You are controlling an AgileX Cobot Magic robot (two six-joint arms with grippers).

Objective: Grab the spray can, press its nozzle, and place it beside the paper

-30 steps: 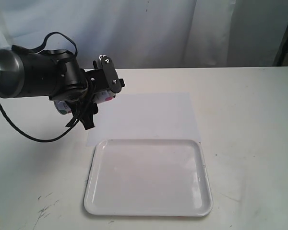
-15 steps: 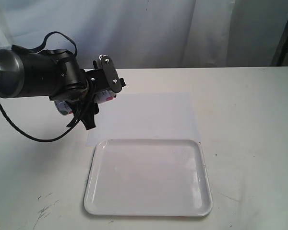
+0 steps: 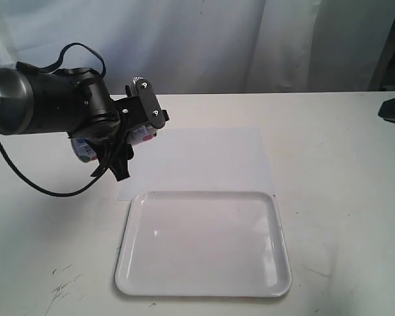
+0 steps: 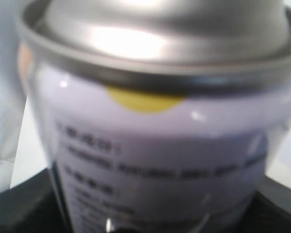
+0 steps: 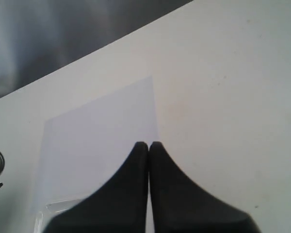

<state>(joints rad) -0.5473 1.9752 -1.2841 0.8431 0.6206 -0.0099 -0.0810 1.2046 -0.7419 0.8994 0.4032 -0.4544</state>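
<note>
White table [image 3: 342, 164] surface, with a pale curtain [image 3: 204, 39] behind it.

Count: one spray can [image 3: 145, 134], one paper [image 3: 204, 158], one tray [image 3: 281, 243], two grippers.

Spray can: clamped in the left gripper [image 3: 137, 135] and lying roughly on its side across the jaws. In the exterior view it sits at the left edge of the paper, near the far corner. The left wrist view shows the can [image 4: 155, 145] close up and blurred: silver shoulder, white body, one yellow dot, lines of small print.

Left jaws: set about half apart, one finger on each side of the can body, gripping it.

Paper: flat on the table. Its near edge meets the far rim of the tray.

Tray: white, raised rim, nearer the camera than the paper.

Right gripper [image 5: 148, 145]: jaws pressed together, tip to tip, holding nothing. It hangs over bare table well to the right of the paper [image 5: 102, 126], touching nothing.
</note>
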